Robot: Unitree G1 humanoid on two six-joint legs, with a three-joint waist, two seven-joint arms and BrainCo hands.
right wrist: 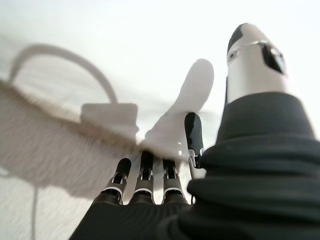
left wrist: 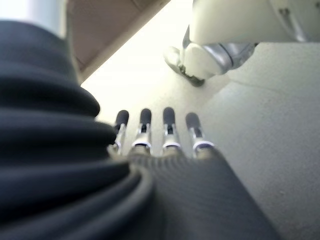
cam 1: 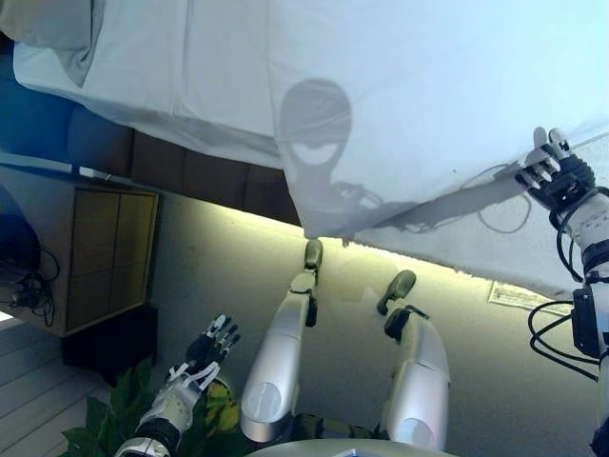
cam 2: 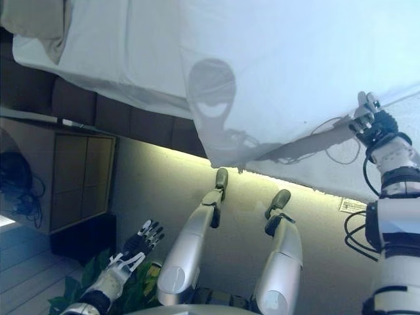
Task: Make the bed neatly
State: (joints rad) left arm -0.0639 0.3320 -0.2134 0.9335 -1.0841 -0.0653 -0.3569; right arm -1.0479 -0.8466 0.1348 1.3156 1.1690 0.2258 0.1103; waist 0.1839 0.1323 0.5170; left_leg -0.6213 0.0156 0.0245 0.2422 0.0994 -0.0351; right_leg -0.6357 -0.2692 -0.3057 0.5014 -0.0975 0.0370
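A white sheet (cam 1: 409, 95) covers the bed, and its lower edge hangs over the bed's near side with one corner drooping down at the middle. At the sheet's right edge my right hand (cam 1: 561, 181) is raised, fingers straight. In the right wrist view the sheet (right wrist: 185, 100) lies behind the fingers (right wrist: 145, 175) while the thumb stands apart from it. My left hand (cam 1: 205, 352) hangs low at the lower left, open and holding nothing, well away from the bed.
A grey pillow (cam 1: 57, 24) lies at the bed's top left. The dark bed base (cam 1: 190, 171) shows under the sheet. A wooden cabinet (cam 1: 95, 257) stands at the left, a leafy plant (cam 1: 105, 419) by my left hand, and a paper (cam 1: 519, 297) on the floor.
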